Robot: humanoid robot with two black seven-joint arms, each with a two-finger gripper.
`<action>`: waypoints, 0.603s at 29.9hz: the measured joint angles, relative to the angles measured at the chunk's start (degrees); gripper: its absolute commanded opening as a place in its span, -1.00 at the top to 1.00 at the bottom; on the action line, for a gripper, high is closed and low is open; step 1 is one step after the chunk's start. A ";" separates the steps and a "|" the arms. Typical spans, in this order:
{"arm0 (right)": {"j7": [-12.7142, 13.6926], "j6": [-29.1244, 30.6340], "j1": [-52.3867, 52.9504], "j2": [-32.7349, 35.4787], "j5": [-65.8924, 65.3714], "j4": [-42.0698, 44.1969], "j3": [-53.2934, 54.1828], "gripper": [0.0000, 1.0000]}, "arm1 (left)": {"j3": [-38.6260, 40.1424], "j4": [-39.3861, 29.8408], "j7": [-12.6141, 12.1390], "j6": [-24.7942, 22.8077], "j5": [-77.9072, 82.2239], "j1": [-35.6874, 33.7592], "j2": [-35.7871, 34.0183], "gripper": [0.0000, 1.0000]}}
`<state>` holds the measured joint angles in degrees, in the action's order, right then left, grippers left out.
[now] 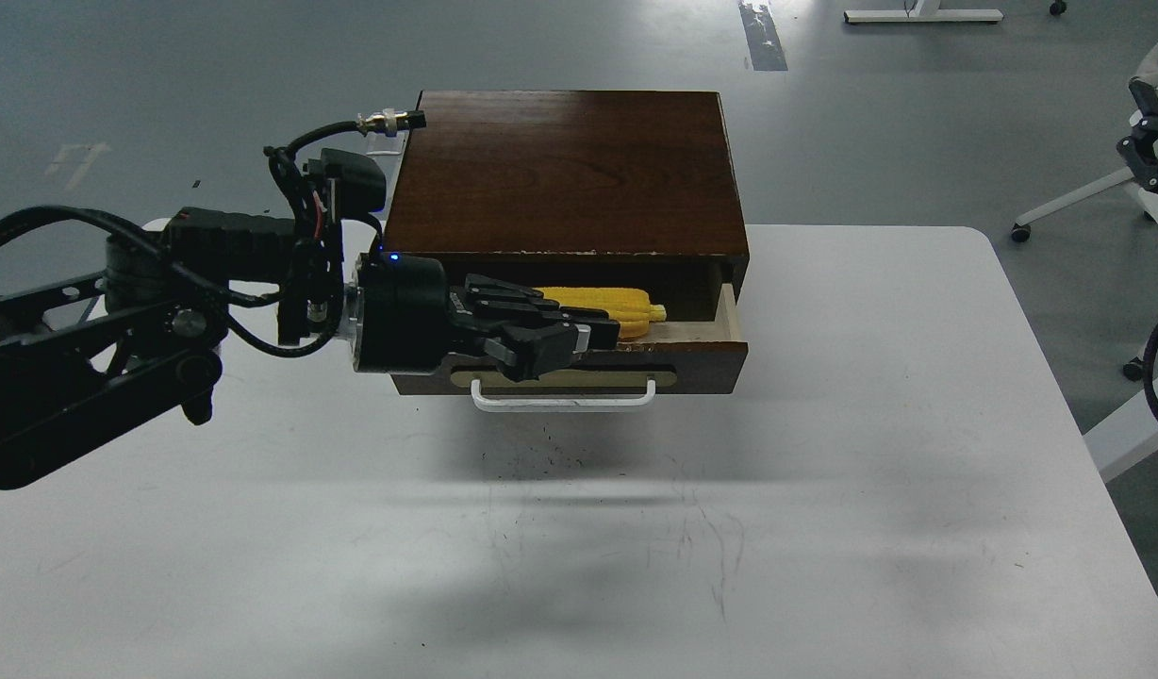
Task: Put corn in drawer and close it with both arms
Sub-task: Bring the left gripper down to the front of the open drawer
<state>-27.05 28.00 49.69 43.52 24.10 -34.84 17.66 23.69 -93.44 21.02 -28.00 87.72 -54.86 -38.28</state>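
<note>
The dark brown drawer point(702, 363) with its white bar handle point(565, 404) stands pulled partway out of the wooden cabinet point(570, 170). The yellow corn point(617, 306) lies inside it; its left half is hidden behind my left gripper. My left gripper point(593, 338) points right, low over the drawer's front top edge in front of the corn. Its fingers look closed together with nothing between them. My right gripper point(1148, 141) is small at the far right edge, high and far from the cabinet, and its fingers cannot be told apart.
The cabinet stands at the back middle of a white table point(824, 528). White-legged stands on castors point(1088, 203) are on the grey floor at the right. My left arm's body and cables point(164, 311) span the table's left side.
</note>
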 measured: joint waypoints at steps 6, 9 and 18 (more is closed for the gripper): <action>0.07 0.00 -1.60 -2.91 1.53 2.58 0.04 -1.00 | -6.11 0.09 -0.17 0.00 3.71 -2.75 3.44 1.00; 0.07 0.00 -1.61 -3.06 1.57 2.76 0.48 -1.00 | -7.37 0.40 -0.02 0.00 5.69 -2.99 5.26 1.00; -0.17 0.00 -1.81 -3.10 1.57 3.78 0.97 -1.00 | -11.35 2.67 0.13 0.00 16.81 -2.69 6.20 1.00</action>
<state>-27.22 28.00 47.89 40.42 25.67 -31.06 18.64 12.34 -90.77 21.16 -28.00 104.53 -57.55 -32.08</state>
